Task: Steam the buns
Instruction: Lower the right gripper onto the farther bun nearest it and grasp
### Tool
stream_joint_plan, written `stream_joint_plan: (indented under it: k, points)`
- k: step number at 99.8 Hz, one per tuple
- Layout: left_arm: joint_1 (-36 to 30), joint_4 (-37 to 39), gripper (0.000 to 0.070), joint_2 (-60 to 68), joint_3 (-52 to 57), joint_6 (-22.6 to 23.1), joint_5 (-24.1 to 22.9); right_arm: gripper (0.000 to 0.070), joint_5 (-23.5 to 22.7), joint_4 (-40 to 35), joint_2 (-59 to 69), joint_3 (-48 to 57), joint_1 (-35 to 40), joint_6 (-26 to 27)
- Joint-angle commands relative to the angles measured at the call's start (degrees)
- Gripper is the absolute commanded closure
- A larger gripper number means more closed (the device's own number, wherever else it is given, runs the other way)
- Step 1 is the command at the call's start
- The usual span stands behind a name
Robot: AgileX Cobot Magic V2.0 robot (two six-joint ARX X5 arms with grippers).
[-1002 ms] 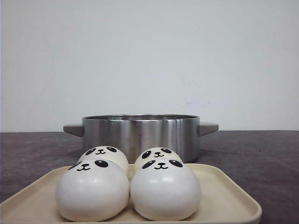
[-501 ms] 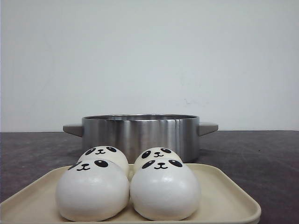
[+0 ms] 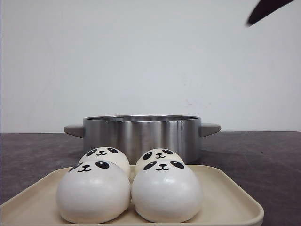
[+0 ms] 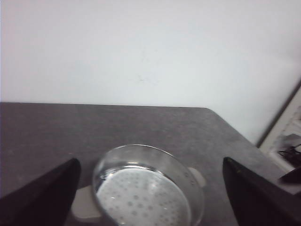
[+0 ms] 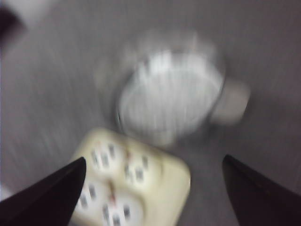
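Several white buns with black panda faces [image 3: 93,197] sit close together on a cream tray [image 3: 225,197] at the table's front. In the blurred right wrist view the buns [image 5: 110,188] lie below my right gripper [image 5: 154,159], which is open, empty and high above the tray [image 5: 171,183]. A dark tip of that arm [image 3: 265,9] shows at the top right of the front view. My left gripper [image 4: 150,160] is open and empty, high above the steel pot [image 4: 183,165].
The steel pot [image 3: 141,136] with two grey handles stands just behind the tray. It holds a perforated steamer plate [image 4: 141,197]. It also shows in the right wrist view [image 5: 169,94]. A white wall stands behind the dark table [image 3: 263,155].
A dark arm tip has come into the front view at the top right. The buns, tray and pot have not moved.
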Motion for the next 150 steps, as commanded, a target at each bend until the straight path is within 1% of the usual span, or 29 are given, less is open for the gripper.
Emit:
stream_joint_plan:
  k: [1, 6, 14, 26, 45, 55, 66, 73, 91, 99, 103, 104, 105, 106, 109, 111, 113, 114, 116, 118, 125, 142, 150]
  points:
    - [-0.74, 0.63, 0.0108, -0.04, 0.79, -1.44, 0.22, 0.0137, 0.81, 0.66, 4.76, 0.85, 4.04, 5.2]
    - [-1.36, 0.63, 0.0108, -0.04, 0.79, -1.44, 0.22, 0.0137, 0.76, 1.11, 8.46, 0.85, 6.08, 7.74]
    - [-2.29, 0.61, 0.0108, -0.04, 0.79, -1.44, 0.22, 0.0137, 0.74, 1.55, 13.62, 0.85, 8.39, 9.81]
    - [-3.67, 0.55, 0.0108, -0.04, 0.79, -1.44, 0.22, 0.0137, 0.79, 3.65, 21.29, 0.85, 10.38, 10.25]
    - [-6.1, 0.37, 0.0108, -0.04, 0.79, -1.44, 0.22, 0.015, 1.27, 9.25, 30.12, 0.85, 10.4, 10.71]
    - [-7.32, 0.11, 0.0108, -0.04, 0.79, -1.44, 0.22, 0.0154, 3.87, 11.34, 32.61, 0.85, 10.19, 10.78]
    - [-8.5, -0.46, 0.0108, -0.04, 0.79, -1.44, 0.22, 0.0198, 6.82, 12.63, 34.56, 0.85, 10.14, 11.15]
    - [-9.2, -1.01, 0.0108, -0.04, 0.79, -1.44, 0.2, 0.0242, 7.21, 12.9, 35.32, 0.85, 9.88, 11.17]
    - [-10.64, -1.22, 0.0108, -0.02, 0.79, -1.42, 0.2, 0.0242, 7.13, 13.46, 37.22, 0.85, 9.2, 12.83]
    - [-11.06, -1.22, 0.0108, -0.02, 0.79, -1.42, 0.17, 0.0246, 6.29, 13.22, 38.34, 0.85, 8.94, 13.81]
    - [-11.23, -1.22, 0.0108, -0.02, 0.79, -1.42, 0.17, 0.0278, 5.49, 12.94, 38.86, 0.85, 8.81, 14.12]
    - [-11.3, -1.22, 0.0108, -0.02, 0.79, -1.42, 0.17, 0.0295, 5.31, 12.9, 39.01, 0.85, 8.76, 14.16]
    - [-11.34, -1.22, 0.0108, -0.02, 0.79, -1.42, 0.17, 0.033, 5.07, 12.79, 39.21, 0.85, 8.72, 14.16]
    - [-11.37, -1.22, 0.0108, -0.02, 0.79, -1.42, 0.17, 0.0343, 4.98, 12.74, 39.26, 0.85, 8.72, 14.19]
    - [-11.47, -1.22, 0.0108, -0.02, 0.79, -1.42, 0.17, 0.0455, 4.57, 12.46, 39.45, 0.85, 8.7, 14.16]
    - [-11.56, -1.22, 0.0108, -0.02, 0.79, -1.42, 0.17, 0.0556, 4.42, 12.24, 39.45, 0.85, 8.7, 14.12]
    - [-11.65, -1.22, 0.0108, -0.02, 0.79, -1.42, 0.17, 0.0672, 4.28, 12.15, 39.45, 0.85, 8.7, 14.1]
    - [-11.69, -1.22, 0.0108, -0.02, 0.79, -1.42, 0.17, 0.07, 4.24, 12.15, 39.45, 0.85, 8.7, 13.99]
    - [-11.74, -1.22, 0.0108, -0.02, 0.79, -1.42, 0.17, 0.07, 4.17, 12.17, 39.45, 0.85, 8.79, 13.68]
    - [-11.78, -1.22, 0.0108, -0.02, 0.79, -1.42, 0.17, 0.0681, 4.22, 12.2, 39.39, 0.9, 9.01, 13.68]
    - [-11.91, -1.2, 0.0108, -0.02, 0.79, -1.42, 0.13, 0.0688, 5.27, 12.15, 37.68, 1.01, 9.51, 13.68]
    - [-12.02, -0.98, 0.0108, 0.0, 0.79, -1.42, -0.28, 0.0689, 5.07, 12.11, 29.48, 4.07, 11.3, 13.11]
    - [-12.02, -1.01, 0.0108, 0.07, 0.79, -1.42, -0.37, 0.0689, 5.33, 12.11, 25.09, 7.04, 12.09, 11.52]
